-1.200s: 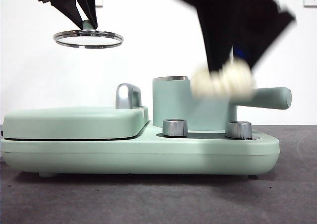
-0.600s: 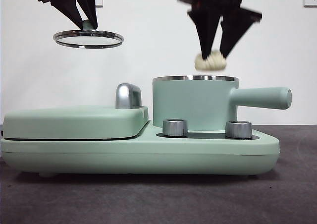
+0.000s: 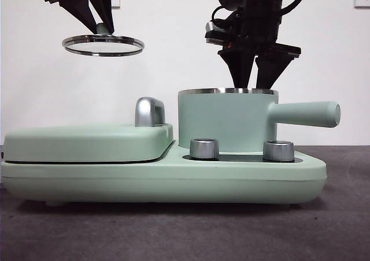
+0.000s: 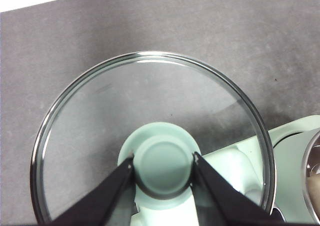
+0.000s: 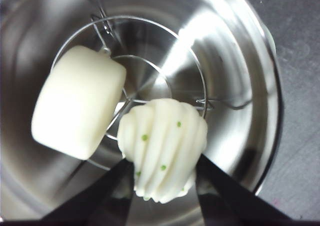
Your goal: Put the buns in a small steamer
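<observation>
The mint-green small steamer [image 3: 225, 119] stands on the right of the cooker base, without its lid. My right gripper [image 3: 254, 79] reaches down into it, its tips below the steel rim. In the right wrist view it [image 5: 162, 173] is shut on the ridged bun with green flecks [image 5: 162, 146], held just over the wire rack [image 5: 150, 81]. The smooth bun [image 5: 77, 103] lies on the rack beside it. My left gripper [image 3: 101, 24] is shut on the green knob [image 4: 162, 166] of the glass lid [image 3: 103, 44], held high at the left.
A flat mint-green griddle [image 3: 87, 142] with a chrome handle [image 3: 149, 111] fills the left of the base. Two steel dials [image 3: 204, 148] sit in front of the steamer. The steamer's long handle [image 3: 306, 114] points right. The table is dark grey.
My right gripper has carried the ridged bun from in front of the steamer up over its rim and down inside. The left gripper and lid have not moved.
</observation>
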Available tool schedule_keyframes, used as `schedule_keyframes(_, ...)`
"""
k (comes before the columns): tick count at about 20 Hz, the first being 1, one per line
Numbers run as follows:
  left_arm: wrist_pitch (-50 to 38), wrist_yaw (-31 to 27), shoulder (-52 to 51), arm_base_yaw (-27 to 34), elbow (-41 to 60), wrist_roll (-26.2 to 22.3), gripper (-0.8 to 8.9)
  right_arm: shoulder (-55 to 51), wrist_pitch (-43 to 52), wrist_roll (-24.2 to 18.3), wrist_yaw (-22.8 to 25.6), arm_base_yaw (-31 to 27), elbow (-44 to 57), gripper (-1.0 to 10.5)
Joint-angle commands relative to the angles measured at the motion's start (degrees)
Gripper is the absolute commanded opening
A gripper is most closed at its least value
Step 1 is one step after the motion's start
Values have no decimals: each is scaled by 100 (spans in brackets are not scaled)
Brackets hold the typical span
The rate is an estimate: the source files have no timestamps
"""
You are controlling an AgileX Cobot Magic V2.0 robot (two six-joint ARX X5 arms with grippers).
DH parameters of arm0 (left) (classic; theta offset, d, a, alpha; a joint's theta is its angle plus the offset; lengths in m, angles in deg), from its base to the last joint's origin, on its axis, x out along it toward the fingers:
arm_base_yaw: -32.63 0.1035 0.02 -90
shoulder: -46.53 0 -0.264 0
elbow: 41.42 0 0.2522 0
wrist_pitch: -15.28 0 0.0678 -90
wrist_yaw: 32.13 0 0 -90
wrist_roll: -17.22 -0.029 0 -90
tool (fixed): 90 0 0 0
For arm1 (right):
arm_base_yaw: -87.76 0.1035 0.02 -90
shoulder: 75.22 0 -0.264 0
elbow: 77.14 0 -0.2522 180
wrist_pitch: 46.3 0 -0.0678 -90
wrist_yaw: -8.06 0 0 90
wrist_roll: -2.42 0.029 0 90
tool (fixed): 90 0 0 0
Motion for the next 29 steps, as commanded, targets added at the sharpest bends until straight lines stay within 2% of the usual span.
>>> schedule_keyframes(1, -133, 13, -52, -15, -240, 44, 82, 144, 20, -74, 4, 50, -155, 205)
schedule_keyframes(7, -129, 13, -52, -15, -240, 46, 82, 144, 120, -70, -20, 50, -155, 213)
schedule_keyframes(12, -127, 13, -52, -15, -240, 46, 82, 144, 127, -66, -15, 50, -155, 369)
schedule_keyframes(18, -136, 13, -52, -15, -240, 109, 82, -155, -234, -90, -15, 17, -527, 369)
schedule_keyframes(23, -107, 15, -52, -33, -240, 155, 82, -1123, -660, -90, -2, 24, -494, 370)
schedule_keyframes(29, -68, 15, -52, -256, -240, 273, 81, -3110, -658, -90, 2, 166, 981, 371)
